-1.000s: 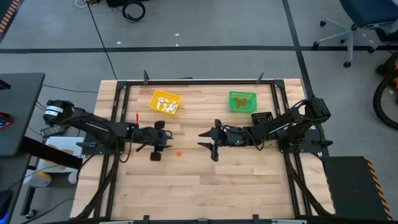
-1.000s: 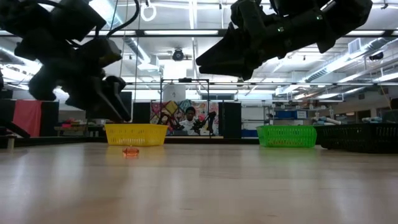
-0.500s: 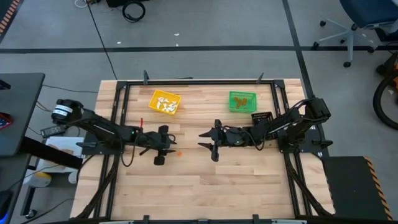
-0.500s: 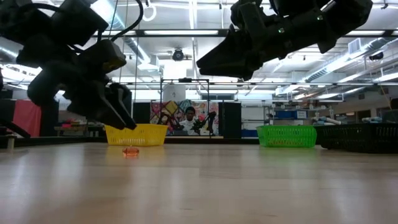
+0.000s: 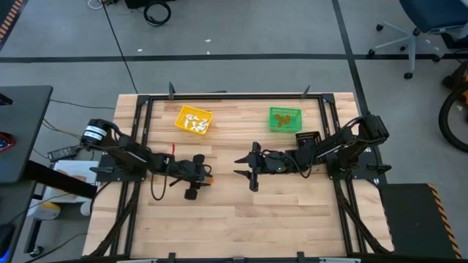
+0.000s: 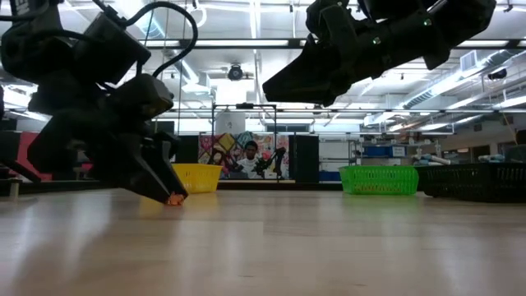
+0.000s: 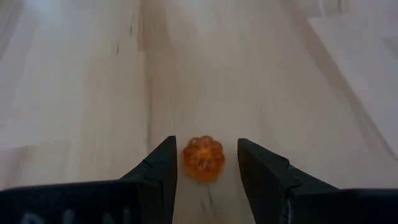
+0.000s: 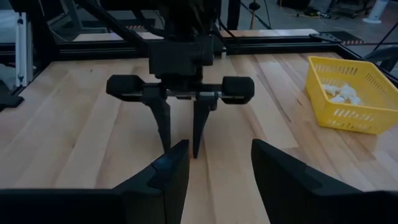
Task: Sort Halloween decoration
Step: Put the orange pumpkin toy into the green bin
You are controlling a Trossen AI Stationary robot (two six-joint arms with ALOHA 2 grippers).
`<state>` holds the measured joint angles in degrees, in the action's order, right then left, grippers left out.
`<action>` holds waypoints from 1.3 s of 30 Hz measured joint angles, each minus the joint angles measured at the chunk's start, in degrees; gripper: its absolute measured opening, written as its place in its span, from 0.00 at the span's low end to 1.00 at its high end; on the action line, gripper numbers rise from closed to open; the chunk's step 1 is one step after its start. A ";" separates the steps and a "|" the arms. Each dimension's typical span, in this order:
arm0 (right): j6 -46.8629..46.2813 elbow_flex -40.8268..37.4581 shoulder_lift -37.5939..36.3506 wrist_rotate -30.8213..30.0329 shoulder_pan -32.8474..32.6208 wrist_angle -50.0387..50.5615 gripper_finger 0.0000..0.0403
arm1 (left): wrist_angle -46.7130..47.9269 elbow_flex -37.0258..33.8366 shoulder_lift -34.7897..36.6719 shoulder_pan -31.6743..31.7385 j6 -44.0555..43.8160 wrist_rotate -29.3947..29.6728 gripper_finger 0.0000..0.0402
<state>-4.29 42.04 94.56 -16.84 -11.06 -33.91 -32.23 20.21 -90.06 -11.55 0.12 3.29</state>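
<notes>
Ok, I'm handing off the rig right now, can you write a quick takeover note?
Left gripper: open, down at the table, fingers either side of the orange pumpkin trinket, not yet closed.
Right gripper: open, empty, hovering mid-table.
Done: white pieces in the yellow bin, orange pieces in the green bin.
Left: grasp the pumpkin; it probably belongs in the green bin. The black bin contents can't be made out.

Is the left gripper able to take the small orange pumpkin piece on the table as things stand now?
Probably yes. The left gripper is open and low at the table, with the orange pumpkin piece between its fingers and not yet gripped. Nothing lies in the way.
</notes>
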 joint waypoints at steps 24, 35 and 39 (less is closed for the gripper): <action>0.87 0.00 0.00 -0.20 -0.23 0.26 0.44 | -1.84 0.15 -3.93 0.13 -0.35 0.20 0.12; 1.11 -0.02 0.00 -2.99 -0.37 1.62 0.44 | -4.17 0.08 -4.06 0.20 0.58 1.56 0.14; 1.09 -0.02 -0.02 -4.59 -0.45 2.52 0.44 | -4.31 0.72 -4.19 1.64 2.16 1.94 0.14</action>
<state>-3.20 42.02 94.54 -21.43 -11.51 -31.39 -36.54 20.93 -94.25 -9.91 2.28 5.23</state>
